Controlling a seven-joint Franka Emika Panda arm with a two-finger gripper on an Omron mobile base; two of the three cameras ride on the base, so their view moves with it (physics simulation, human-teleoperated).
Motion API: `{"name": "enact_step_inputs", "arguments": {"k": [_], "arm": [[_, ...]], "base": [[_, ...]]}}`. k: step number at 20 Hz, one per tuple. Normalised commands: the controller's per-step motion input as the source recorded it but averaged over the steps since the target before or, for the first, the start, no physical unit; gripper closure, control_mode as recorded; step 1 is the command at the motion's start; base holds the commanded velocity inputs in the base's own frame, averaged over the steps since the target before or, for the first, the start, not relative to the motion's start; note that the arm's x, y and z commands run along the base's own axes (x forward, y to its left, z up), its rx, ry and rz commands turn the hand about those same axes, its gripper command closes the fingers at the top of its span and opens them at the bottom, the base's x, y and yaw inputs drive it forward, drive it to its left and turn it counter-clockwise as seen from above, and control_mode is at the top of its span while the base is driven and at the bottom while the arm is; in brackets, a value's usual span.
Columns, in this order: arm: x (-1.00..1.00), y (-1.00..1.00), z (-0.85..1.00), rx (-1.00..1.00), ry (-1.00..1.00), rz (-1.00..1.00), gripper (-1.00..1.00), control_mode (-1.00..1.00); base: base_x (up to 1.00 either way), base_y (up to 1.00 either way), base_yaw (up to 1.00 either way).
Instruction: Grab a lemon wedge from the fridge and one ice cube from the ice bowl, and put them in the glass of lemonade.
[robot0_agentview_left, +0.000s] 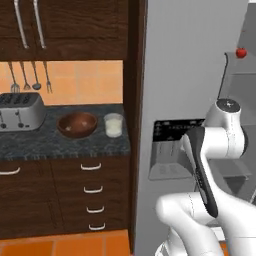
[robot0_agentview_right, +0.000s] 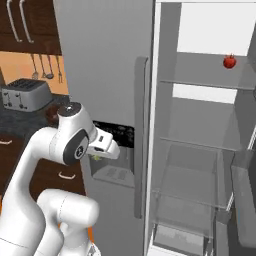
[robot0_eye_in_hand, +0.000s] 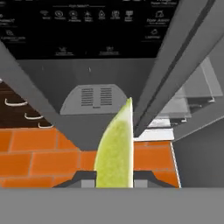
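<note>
Gripper (robot0_eye_in_hand: 114, 179) pinching wedge (robot0_eye_in_hand: 116, 151) at its base, tip standing up. Light, soft, wet-skinned, likely slippery; best held by flat sides, gently.

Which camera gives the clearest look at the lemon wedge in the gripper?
The hand view: the lemon wedge stands large and yellow-green between the gripper fingertips. The right base view gives just a yellowish speck under the hand; in the left base view I cannot make it out.
</note>
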Motion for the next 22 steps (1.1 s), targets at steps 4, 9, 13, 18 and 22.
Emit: {"name": "enact_step_inputs", "arguments": {"k": [4,9,13,18,22], "arm": [[0.0,0.0,0.0,0.0,0.0,0.0,1.0,1.0],[0.0,0.0,0.0,0.0,0.0,0.0,1.0,1.0],[0.0,0.0,0.0,0.0,0.0,0.0,1.0,1.0],[0.0,0.0,0.0,0.0,0.0,0.0,1.0,1.0],[0.0,0.0,0.0,0.0,0.0,0.0,1.0,1.0]], "base": [[0.44,1.0,0.09],[0.85,1.0,0.02],[1.0,1.0,0.0],[0.44,-0.07,-0.1],[0.04,-0.53,-0.1]]}}
